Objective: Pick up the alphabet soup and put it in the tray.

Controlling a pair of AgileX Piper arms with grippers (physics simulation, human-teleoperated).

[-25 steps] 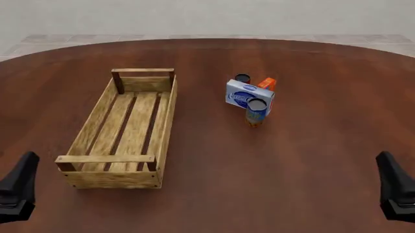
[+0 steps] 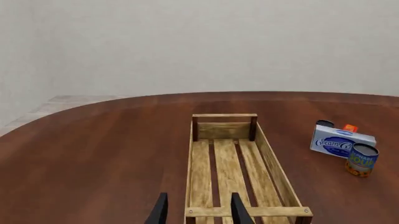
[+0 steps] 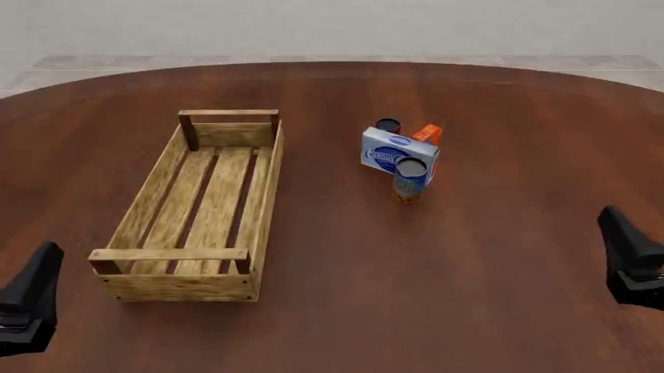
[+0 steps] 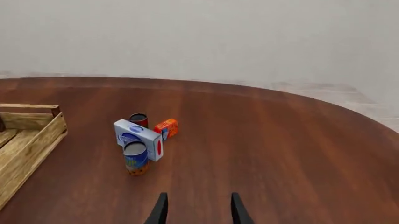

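The alphabet soup (image 3: 410, 179), a small upright can with a blue label and orange lower band, stands right of centre, just in front of a white-and-blue box. It also shows in the left wrist view (image 2: 362, 160) and the right wrist view (image 4: 136, 158). The tray (image 3: 171, 254), a long light-wood crate, lies left of centre and holds nothing; it also shows in the left wrist view (image 2: 224, 130). My left gripper (image 2: 198, 212) is open and empty, just short of the tray's near end. My right gripper (image 4: 198, 210) is open and empty, well short of the can.
The white-and-blue box (image 3: 400, 151) stands behind the soup can. A smaller dark can (image 3: 388, 125) and an orange box (image 3: 428, 134) stand behind that. My arms show at the lower left (image 3: 29, 299) and lower right (image 3: 627, 256) corners of the front view.
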